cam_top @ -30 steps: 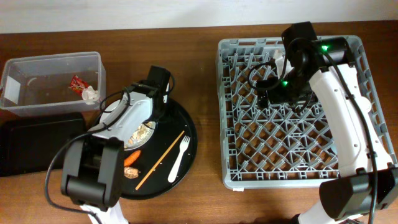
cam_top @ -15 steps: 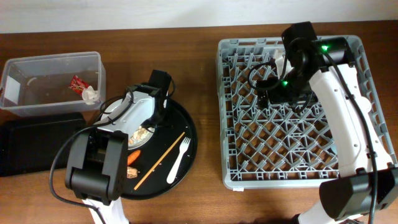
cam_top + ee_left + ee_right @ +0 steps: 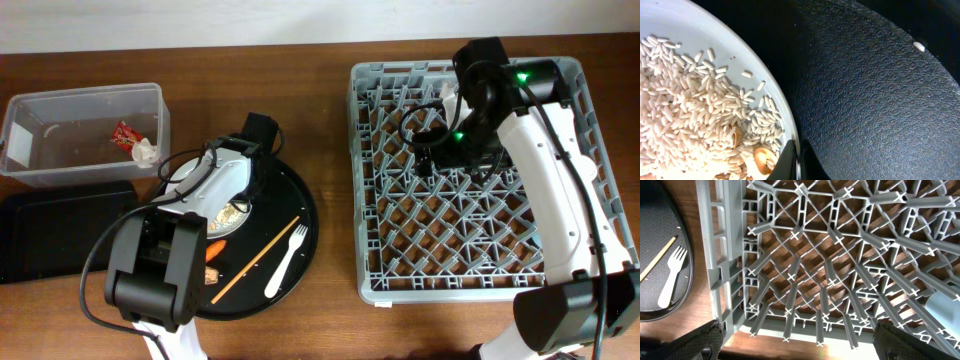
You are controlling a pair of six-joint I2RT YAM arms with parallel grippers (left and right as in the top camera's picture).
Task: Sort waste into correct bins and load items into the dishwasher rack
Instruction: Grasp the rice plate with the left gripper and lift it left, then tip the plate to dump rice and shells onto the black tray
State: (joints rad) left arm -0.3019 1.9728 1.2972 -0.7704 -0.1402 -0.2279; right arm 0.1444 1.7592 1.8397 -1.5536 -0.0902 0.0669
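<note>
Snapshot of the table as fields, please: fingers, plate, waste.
left fingers: shut on rim of white plate
right fingers: open, above dishwasher rack
white plate: on round black tray, food scraps on it
clear tub: holds red wrapper, paper wad
round black tray also holds: carrot piece, wooden stick, fork

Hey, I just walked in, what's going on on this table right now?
Two robot arms are clearing up a meal. The left gripper is pinched on the rim of the white plate, which holds beige food scraps and sits on the round black tray. The right gripper hangs open over the grey dishwasher rack, holding nothing. The red wrapper and paper wad are in the clear tub; the carrot piece, fork and wooden stick lie on that tray.
</note>
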